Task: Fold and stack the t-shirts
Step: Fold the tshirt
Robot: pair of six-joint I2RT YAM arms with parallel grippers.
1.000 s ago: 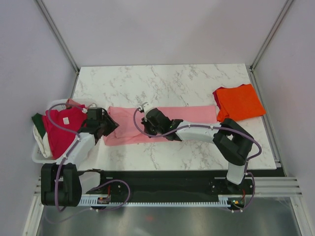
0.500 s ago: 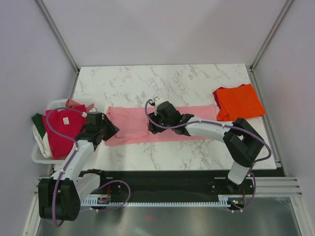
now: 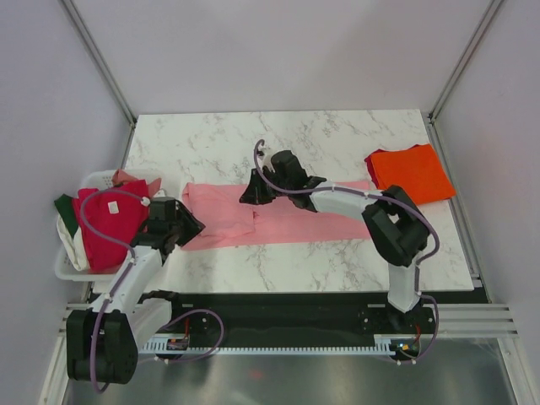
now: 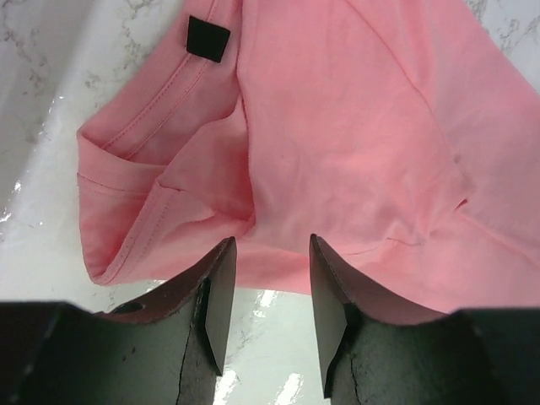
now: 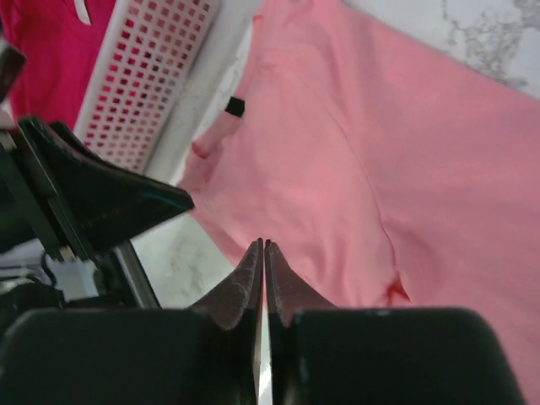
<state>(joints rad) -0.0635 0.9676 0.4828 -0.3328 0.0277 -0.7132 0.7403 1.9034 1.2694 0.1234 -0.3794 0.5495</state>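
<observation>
White marble with grey veins forms the surface (image 3: 337, 139), boxed in by pale walls. A pink shirt (image 3: 221, 215) lies across the middle of it as a long flat strip running left to right, with a crease partway along where one layer overlaps another. Its left end shows a doubled hem and a small black tag (image 4: 207, 38) sewn near the edge.

The left gripper (image 3: 191, 226) sits low at that left end. In the wrist view its fingers (image 4: 221, 295) stand apart, with the near hem of the pink shirt (image 4: 354, 143) reaching into the gap between them. The right gripper (image 3: 250, 196) hangs over the far edge of the strip, near its middle. In its own camera the fingers (image 5: 250, 278) are pressed together with no cloth visible between them, and the pink shirt (image 5: 422, 169) spreads out below.

An orange shirt (image 3: 411, 175) lies folded at the far right of the surface, just beside the right end of the pink strip. At the left edge stands a white plastic basket (image 3: 94, 179) with latticed walls. A crimson shirt (image 3: 105, 224) is heaped in it, with a green shirt (image 3: 64, 209) and a cream shirt (image 3: 76, 249) spilling over its left side.
</observation>
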